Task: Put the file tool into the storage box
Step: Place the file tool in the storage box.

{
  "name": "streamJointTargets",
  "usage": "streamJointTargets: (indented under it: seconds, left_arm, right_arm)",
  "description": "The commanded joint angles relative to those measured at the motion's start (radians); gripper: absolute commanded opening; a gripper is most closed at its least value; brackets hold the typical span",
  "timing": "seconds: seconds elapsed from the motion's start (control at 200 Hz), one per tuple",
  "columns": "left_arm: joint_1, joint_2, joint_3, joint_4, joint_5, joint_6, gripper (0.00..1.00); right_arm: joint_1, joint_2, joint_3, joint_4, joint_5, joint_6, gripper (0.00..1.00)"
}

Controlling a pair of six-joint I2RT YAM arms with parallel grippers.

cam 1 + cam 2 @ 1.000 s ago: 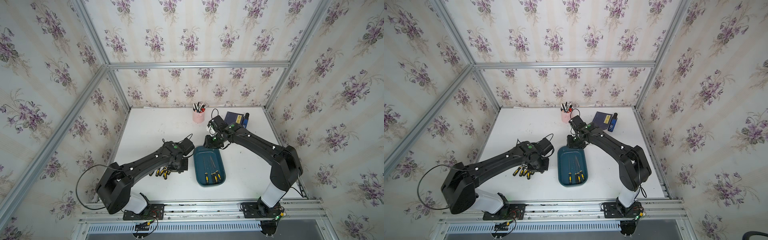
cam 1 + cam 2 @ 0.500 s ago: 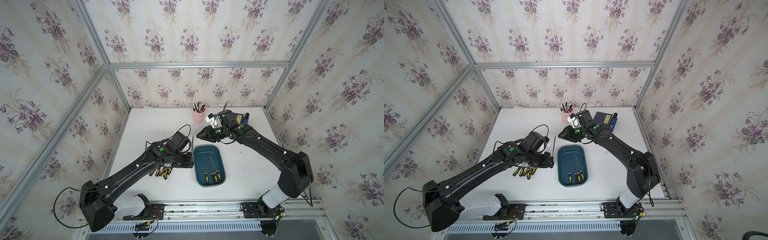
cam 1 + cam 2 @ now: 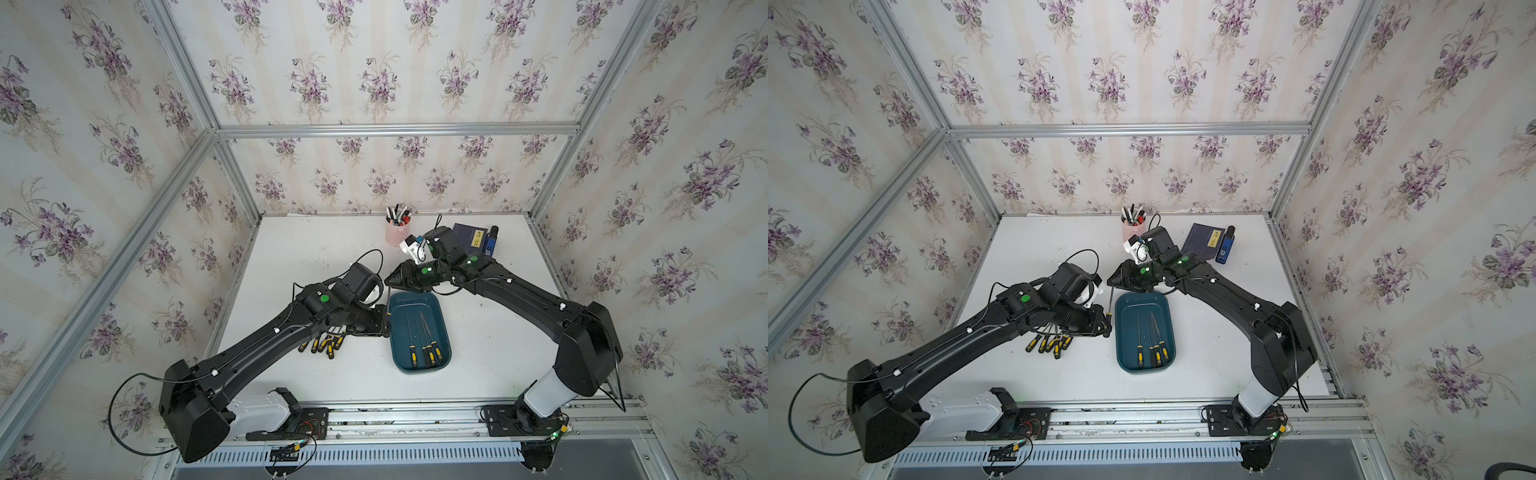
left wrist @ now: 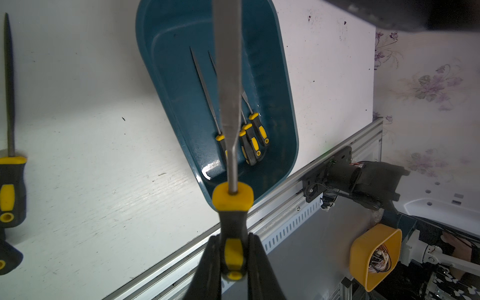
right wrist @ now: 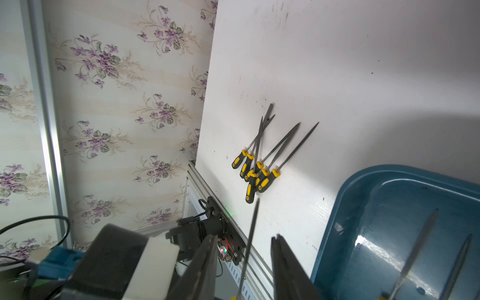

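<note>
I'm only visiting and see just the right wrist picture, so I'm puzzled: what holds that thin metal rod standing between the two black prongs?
Observer: It is a file; the left tool is shut on its yellow-and-black handle.
Visitor: How many files are in the teal tray?
Observer: Four files lie in the storage box.
Visitor: Anything behind this camera?
Observer: A pink pen cup near the table's far edge.
</note>
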Motion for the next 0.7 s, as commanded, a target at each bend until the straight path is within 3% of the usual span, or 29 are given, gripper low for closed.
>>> streamJointTargets:
  seconds: [0.0,0.185,0.23,0.32,0.345,0.4,0.45,0.54,0.694]
  left_arm:
    - [-0.001,-0.002,-0.002,0.027,0.015,0.007,0.14]
    - [0.001,-0.007,-0.017,0.039,0.022,0.002,0.15]
    - [0.000,-0.010,-0.024,0.046,0.022,-0.004,0.17]
    - [0.001,-0.013,-0.030,0.063,0.023,-0.026,0.34]
    - [0.004,-0.014,-0.032,0.067,0.025,-0.035,0.42]
    - [0.010,-0.017,-0.028,0.066,0.021,-0.051,0.76]
    - [0.016,-0.024,-0.025,0.058,0.005,-0.065,0.89]
    - [0.032,-0.039,-0.024,0.039,-0.025,-0.079,0.99]
    - [0.052,-0.061,-0.045,0.016,-0.082,-0.097,1.00]
  right_arm:
    - [0.014,0.018,0.020,-0.037,0.036,-0.034,0.35]
    - [0.018,0.035,0.045,-0.080,0.088,-0.042,0.00]
    - [0.018,0.036,0.055,-0.094,0.091,-0.053,0.00]
    - [0.018,0.042,0.078,-0.158,0.108,-0.094,0.00]
    - [0.017,0.044,0.088,-0.186,0.128,-0.113,0.00]
    - [0.016,0.051,0.105,-0.260,0.186,-0.163,0.00]
    - [0.012,0.063,0.113,-0.325,0.236,-0.204,0.00]
    - [0.005,0.078,0.098,-0.394,0.314,-0.258,0.00]
    - [0.008,0.106,0.056,-0.422,0.386,-0.290,0.00]
